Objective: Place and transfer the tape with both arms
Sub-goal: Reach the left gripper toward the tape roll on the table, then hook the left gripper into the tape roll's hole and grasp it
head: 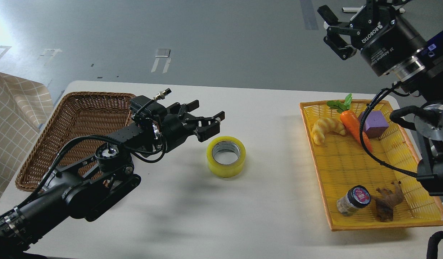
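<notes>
The yellow tape lies flat on the white table, its grey-white core facing up. My left gripper is open and empty, just left of and a little above the tape, its fingers pointing right toward it. My right gripper is open and empty, held high at the top right, far from the tape and above the yellow basket.
A brown wicker basket sits at the left, partly behind my left arm. A yellow basket at the right holds a croissant, a carrot, a purple block, a small jar and a brown figure. A checked cloth hangs at far left.
</notes>
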`<state>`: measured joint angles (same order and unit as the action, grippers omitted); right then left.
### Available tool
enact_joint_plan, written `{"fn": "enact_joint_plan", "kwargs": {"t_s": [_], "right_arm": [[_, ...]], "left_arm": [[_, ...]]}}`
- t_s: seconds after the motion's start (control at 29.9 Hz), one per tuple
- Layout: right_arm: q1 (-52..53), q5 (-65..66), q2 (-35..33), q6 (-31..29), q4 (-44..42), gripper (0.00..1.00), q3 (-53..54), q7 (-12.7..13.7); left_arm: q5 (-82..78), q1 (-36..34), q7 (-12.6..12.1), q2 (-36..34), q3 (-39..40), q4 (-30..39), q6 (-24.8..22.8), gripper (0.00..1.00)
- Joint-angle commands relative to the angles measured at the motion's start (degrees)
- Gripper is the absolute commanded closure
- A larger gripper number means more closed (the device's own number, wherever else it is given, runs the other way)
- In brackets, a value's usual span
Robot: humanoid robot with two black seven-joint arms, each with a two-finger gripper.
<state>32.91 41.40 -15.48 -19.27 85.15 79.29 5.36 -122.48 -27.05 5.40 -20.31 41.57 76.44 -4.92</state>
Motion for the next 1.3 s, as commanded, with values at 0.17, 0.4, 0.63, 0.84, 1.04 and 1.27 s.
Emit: {"fn": "enact_joint_plan", "kwargs": {"t_s": [0.17, 0.4, 0.63, 0.84, 1.04, 1.27], "right_arm": [[0.58, 0.00, -0.16, 0.02, 0.10, 0.00, -0.01, 0.00], [-0.30, 0.09, -1.04, 0.19, -0.25, 0.00, 0.17, -0.08], [-0.56, 0.09, -1.57, 0.19, -0.34, 0.00, 0.60, -0.08], [-0.56, 0.09, -1.57, 0.19, -0.60, 0.00, 1.13, -0.08], [-0.56, 0.09, -1.57, 0.19, -0.87, 0.00, 1.05, -0.08], [-0.65, 0.09, -1.65, 0.19, -1.13, 0.00, 1.13, -0.08]], "left_arm": [[-1.53, 0.68, -0.65, 5.02, -0.09, -3.22, 0.17, 0.02], [2.50, 1.74, -1.00, 9.23, 0.97, -5.25, 1.84, 0.02], [1.11, 1.39, -1.44, 10.02, 0.71, -9.37, 1.84, 0.02], [-2.52, 1.04, -1.62, 9.85, 0.00, -12.01, 1.84, 0.02], [-2.52, 0.60, -1.97, 9.15, -1.83, -12.19, 1.84, 0.02], [-2.52, -0.02, -2.06, 9.32, -4.22, -12.10, 1.93, 0.02]]}}
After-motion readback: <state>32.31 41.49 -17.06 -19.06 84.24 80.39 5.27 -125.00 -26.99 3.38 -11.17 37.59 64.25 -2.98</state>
